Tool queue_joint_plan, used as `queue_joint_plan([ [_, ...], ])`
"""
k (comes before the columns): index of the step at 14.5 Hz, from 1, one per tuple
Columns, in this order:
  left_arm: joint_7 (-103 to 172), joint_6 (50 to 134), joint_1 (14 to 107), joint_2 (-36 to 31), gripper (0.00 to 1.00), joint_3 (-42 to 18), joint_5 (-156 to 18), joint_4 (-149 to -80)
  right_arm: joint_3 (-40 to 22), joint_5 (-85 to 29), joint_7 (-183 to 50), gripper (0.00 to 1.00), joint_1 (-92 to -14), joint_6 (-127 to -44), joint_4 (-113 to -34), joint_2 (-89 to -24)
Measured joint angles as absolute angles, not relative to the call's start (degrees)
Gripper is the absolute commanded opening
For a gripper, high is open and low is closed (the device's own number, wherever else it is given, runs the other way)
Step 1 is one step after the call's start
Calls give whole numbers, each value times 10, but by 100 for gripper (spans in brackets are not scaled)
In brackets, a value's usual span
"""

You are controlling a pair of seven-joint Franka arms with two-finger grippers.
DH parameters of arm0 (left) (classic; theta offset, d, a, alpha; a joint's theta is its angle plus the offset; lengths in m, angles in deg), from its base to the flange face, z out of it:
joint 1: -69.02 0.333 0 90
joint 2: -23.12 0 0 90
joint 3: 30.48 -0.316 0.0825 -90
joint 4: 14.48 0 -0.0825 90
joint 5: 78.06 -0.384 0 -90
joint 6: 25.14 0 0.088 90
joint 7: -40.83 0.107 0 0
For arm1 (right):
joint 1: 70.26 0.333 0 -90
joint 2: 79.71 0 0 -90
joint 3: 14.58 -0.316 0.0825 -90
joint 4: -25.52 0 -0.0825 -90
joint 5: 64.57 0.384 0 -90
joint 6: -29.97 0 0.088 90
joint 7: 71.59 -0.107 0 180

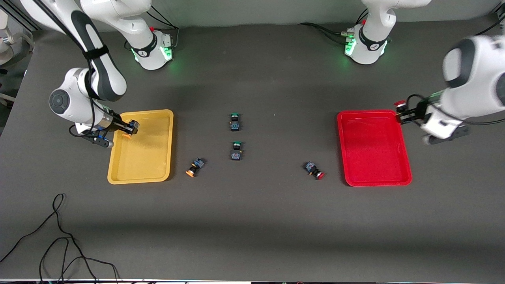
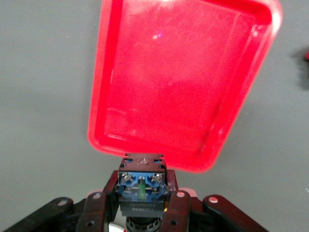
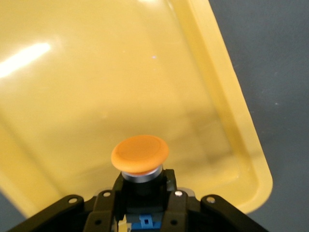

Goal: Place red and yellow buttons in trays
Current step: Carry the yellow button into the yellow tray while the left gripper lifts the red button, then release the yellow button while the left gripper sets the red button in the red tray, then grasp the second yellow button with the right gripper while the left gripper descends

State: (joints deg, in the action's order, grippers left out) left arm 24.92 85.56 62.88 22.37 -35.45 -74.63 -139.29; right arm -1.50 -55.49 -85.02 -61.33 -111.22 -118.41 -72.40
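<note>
My right gripper [image 1: 131, 128] is shut on a yellow-capped button [image 1: 127, 135] and holds it over the yellow tray [image 1: 158, 118], near the rim at the right arm's end. In the right wrist view the gripper [image 3: 144, 195] holds the button's dark body with the orange cap [image 3: 140, 154] over the tray floor [image 3: 72, 96]. My left gripper [image 1: 399, 114] is shut on a red-capped button [image 1: 400, 104] at the red tray's [image 1: 373, 177] corner farthest from the front camera. The left wrist view shows the gripper [image 2: 142, 195], the button [image 2: 141, 166] and the tray [image 2: 178, 82]. One yellow-capped button [image 1: 194, 167] and one red-capped button [image 1: 314, 169] lie on the table.
Two green-capped buttons [image 1: 234, 121] [image 1: 236, 151] stand mid-table between the trays. A black cable [image 1: 59, 236] lies loose near the front edge at the right arm's end. The dark mat runs bare along the front.
</note>
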Motion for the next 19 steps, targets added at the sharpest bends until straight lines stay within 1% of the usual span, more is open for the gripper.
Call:
queue_joint_plan([
  [1, 249, 903, 628, 212, 0, -354, -746, -1426, -15, -538, -845, 13, -612, -1123, -1184, -709],
  [2, 249, 945, 628, 195, 0, -354, -746, -1450, -16, -527, -844, 13, -609, -1133, -1183, -695],
  [4, 249, 1006, 628, 148, 0, -354, -746, -1470, -19, -521, -844, 14, -605, -1140, -1181, -680],
  [5, 249, 1032, 628, 122, 0, -354, -744, -1471, -19, -519, -844, 21, -602, -1140, -1180, -679],
  [6, 249, 1058, 627, 96, 0, -354, -739, -1472, -20, -510, -844, 66, -599, -1140, -1178, -679],
  [7, 249, 1081, 626, 73, 0, -353, -731, -1472, -21, -497, -843, 99, -594, -1140, -1176, -679],
  [9, 249, 1109, 618, 41, 95, -352, -717, -1473, -23, -483, -843, 100, -587, -1140, -1174, -679],
  [10, 248, 1112, 615, 35, 100, -352, -715, -1472, -24, -480, -843, 100, -585, -1140, -1173, -679],
  [12, 248, 1098, 613, 43, 100, -352, -712, -1462, -25, -479, -838, 100, -585, -1135, -1170, -685],
  [13, 248, 1068, 613, 56, 100, -352, -711, -1449, -25, -479, -837, 100, -584, -1124, -1163, -693],
  [15, 247, 965, 613, 106, 100, -353, -710, -1405, -37, -478, -838, 100, -584, -1084, -1128, -713],
  [17, 247, 851, 614, 166, 100, -353, -709, -1344, -62, -475, -865, 100, -583, -1054, -1073, -725],
  [19, 247, 737, 613, 212, 100, -354, -709, -1261, -108, -474, -939, 100, -581, -1043, -1011, -711],
])
